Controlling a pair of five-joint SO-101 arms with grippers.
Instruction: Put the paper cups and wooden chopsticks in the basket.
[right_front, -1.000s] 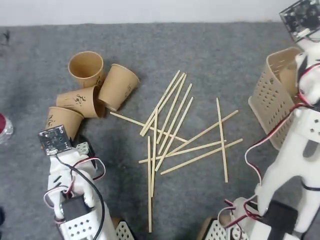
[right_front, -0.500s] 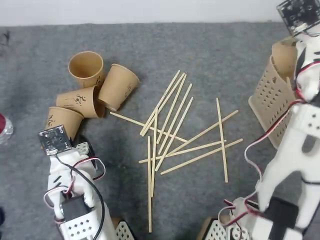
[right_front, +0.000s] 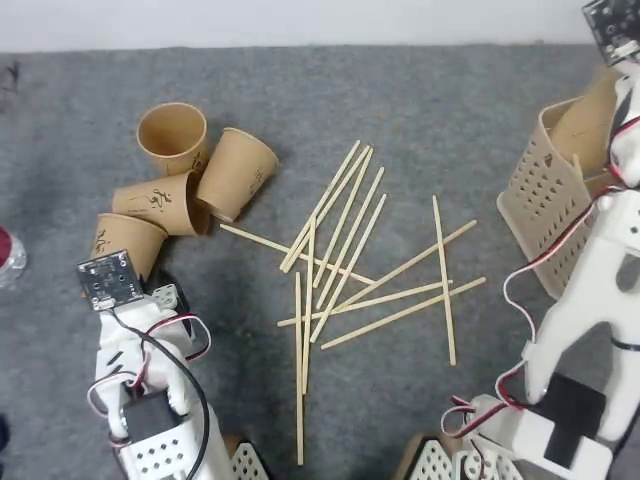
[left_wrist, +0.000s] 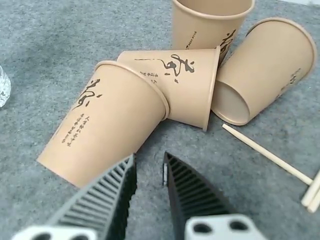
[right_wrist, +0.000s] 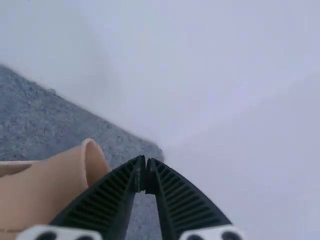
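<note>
The left claw (left_wrist: 149, 157) hangs low over the tabletop (right_front: 420, 120), well apart from the basket (right_front: 545, 205); its jaws are a little way apart and hold nothing; the near cup (left_wrist: 105, 131) lies on its side just past the tips. Three more cups (right_front: 165, 200) are bunched behind it, two lying down and one standing up; all four are on the side of the tabletop far from the basket. The chopsticks (right_front: 350, 255) lie flat in a crossed heap between the cups and the basket; none is in the basket. The basket leans over, and one cup (right_front: 587, 120) looks to be sitting in its open top. The right claw (right_wrist: 145, 177) is up by the basket's top, just beside that cup; it is clenched tight, tip to tip, on nothing.

So I think the job has only begun; one cup is in, and four cups and all the chopsticks wait. The next move looks like the right claw's, at the basket; the left claw still needs to open much wider, go down around the near cup's wall and squeeze softly, since a paper cup can squash or roll away; then the cup needs a long carry over to the basket, or a pass to the right claw.
</note>
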